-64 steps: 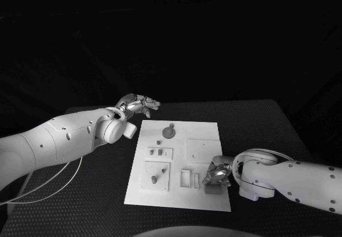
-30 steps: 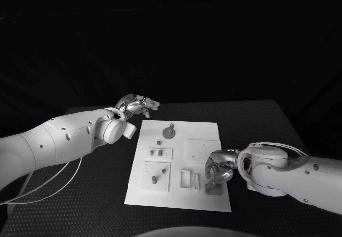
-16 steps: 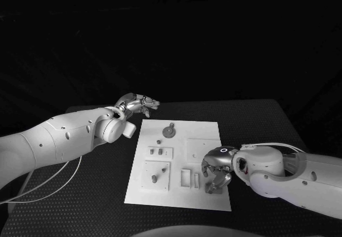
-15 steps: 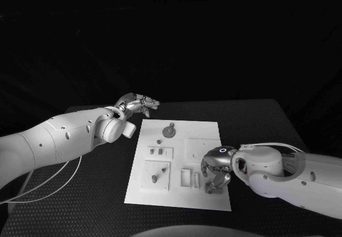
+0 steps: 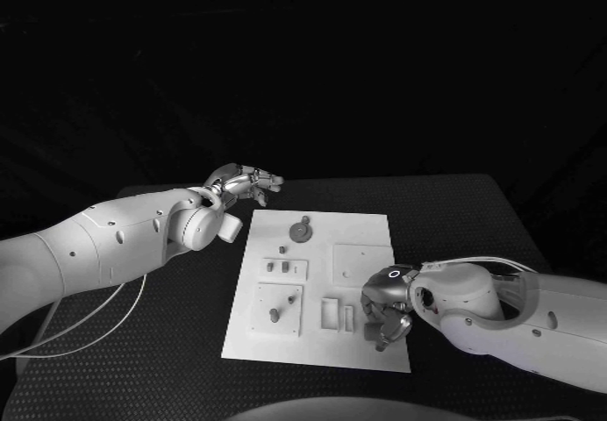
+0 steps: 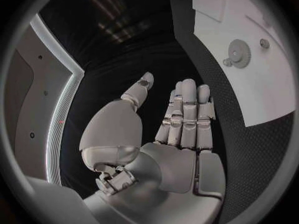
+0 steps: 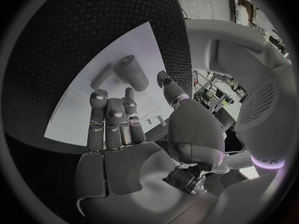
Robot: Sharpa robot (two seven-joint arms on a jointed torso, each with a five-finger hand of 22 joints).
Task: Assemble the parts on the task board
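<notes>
At the near right corner of the task board (image 5: pixel 317 289), my right hand (image 5: pixel 387 317) now hangs with its wrist rolled over the plate; two seconds ago it sat lower and further out toward the board's edge, fingers bunched beside the small upright piece there. It has since swung inward and turned, so its back faces up. From the right wrist camera my fingers (image 7: pixel 111 122) are stretched out, apart and holding nothing, and a short cylinder part (image 7: pixel 129 72) lies on the white surface just beyond their tips, untouched. I judge that I have let go or missed, and the pick of that piece has yet to be made.

Further along the board, the slotted blocks and the pegged parts sit in their places as before, and the round gear-like part (image 5: pixel 300 232) near the far end has not shifted.

Beyond the board's far left corner, my left hand (image 5: pixel 244 186) stays raised over the black table (image 5: pixel 468 219), fingers straight and spread, empty, unchanged throughout.
</notes>
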